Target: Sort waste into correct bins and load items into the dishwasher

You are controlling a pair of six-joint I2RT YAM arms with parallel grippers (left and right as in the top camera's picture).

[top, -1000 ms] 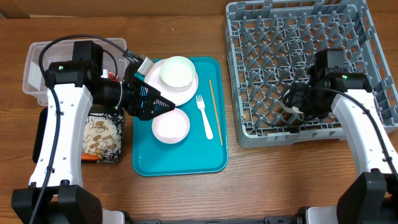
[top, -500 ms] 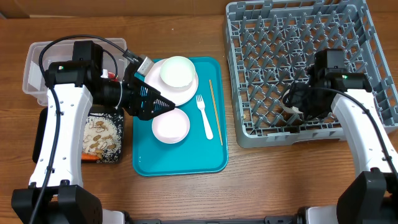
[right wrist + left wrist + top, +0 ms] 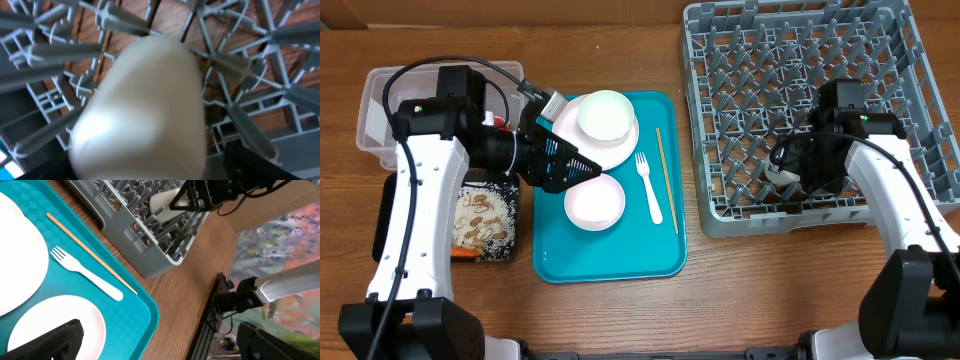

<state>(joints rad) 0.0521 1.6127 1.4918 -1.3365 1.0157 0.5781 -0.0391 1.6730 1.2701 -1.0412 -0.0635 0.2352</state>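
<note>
The right gripper (image 3: 790, 170) reaches in among the pegs at the near left corner of the grey dish rack (image 3: 910, 60), a small white cup (image 3: 145, 110) tilted between the pegs right at its fingertips; whether the jaws grip it or stand clear cannot be told. Left of the rack, the left gripper (image 3: 588, 168) hangs wide open and empty over the teal tray (image 3: 610, 265), just beside a white bowl (image 3: 595, 203), with a plastic fork (image 3: 649, 187) and a chopstick (image 3: 666, 180) between bowl and rack. The bowl looks light, stiff and smooth, likely slippery; a pinch across its rim, one finger inside, seems the surest hold
</note>
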